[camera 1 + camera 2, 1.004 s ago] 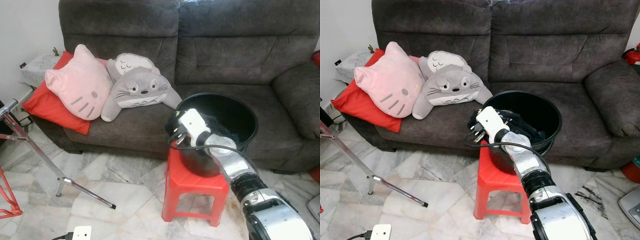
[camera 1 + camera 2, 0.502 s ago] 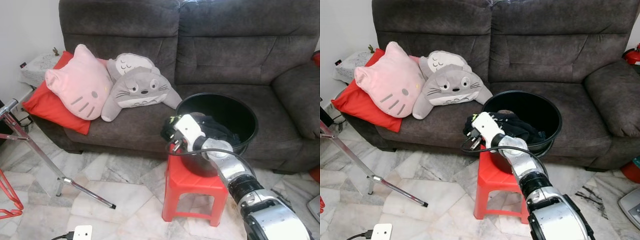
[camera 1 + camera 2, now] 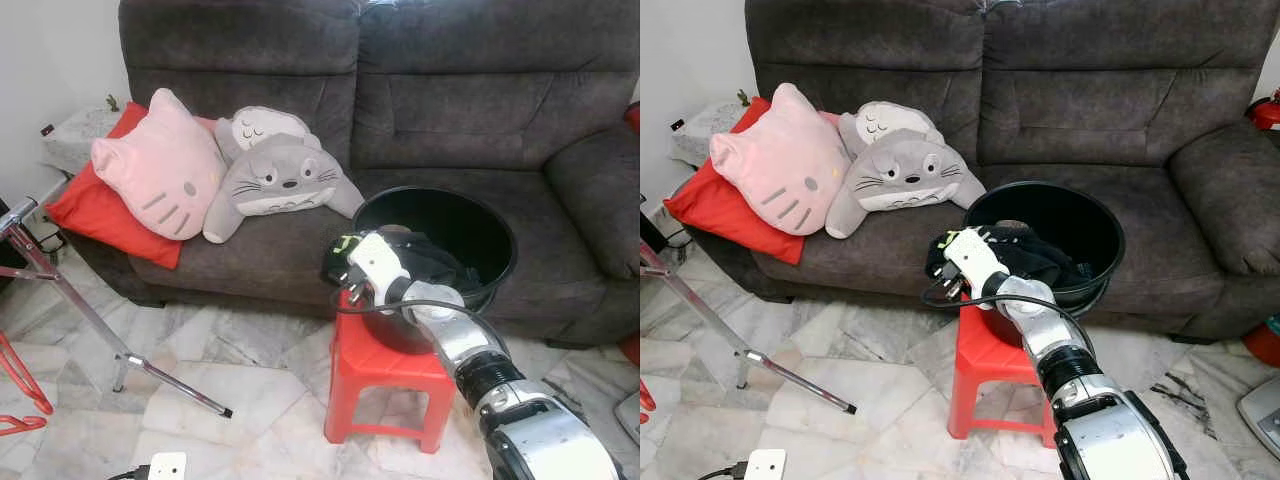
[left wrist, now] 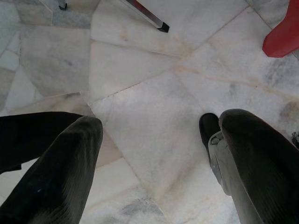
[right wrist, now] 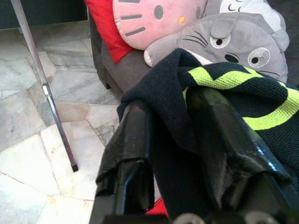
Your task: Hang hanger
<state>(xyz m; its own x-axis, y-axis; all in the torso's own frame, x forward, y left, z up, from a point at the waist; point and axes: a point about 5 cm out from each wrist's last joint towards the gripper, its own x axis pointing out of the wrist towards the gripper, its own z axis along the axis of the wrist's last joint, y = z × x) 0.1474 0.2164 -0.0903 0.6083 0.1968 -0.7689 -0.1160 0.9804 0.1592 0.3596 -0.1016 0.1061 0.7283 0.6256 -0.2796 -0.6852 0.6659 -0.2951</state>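
My right gripper [image 3: 337, 266] is at the near left rim of the black bucket [image 3: 497, 232], shut on a black garment [image 5: 233, 93] with yellow-green stripes. The garment drapes over both fingers [image 5: 135, 126] and trails back into the bucket. A red hanger [image 3: 27, 377] shows at the far left edge, low beside the metal rack leg [image 3: 100, 325]. My left gripper [image 4: 159, 140] hangs open above the marble floor with nothing between its fingers.
The bucket stands on a red plastic stool [image 3: 385, 385] in front of a dark grey sofa [image 3: 450, 100]. A pink cat cushion [image 3: 160, 175], a grey plush [image 3: 275, 180] and a red pillow [image 3: 95, 215] lie on the sofa's left. The white top of my left gripper is above the floor.
My right gripper has drawn the black garment slightly left, out over the bucket's rim. The red hanger at the left edge has shifted a little.
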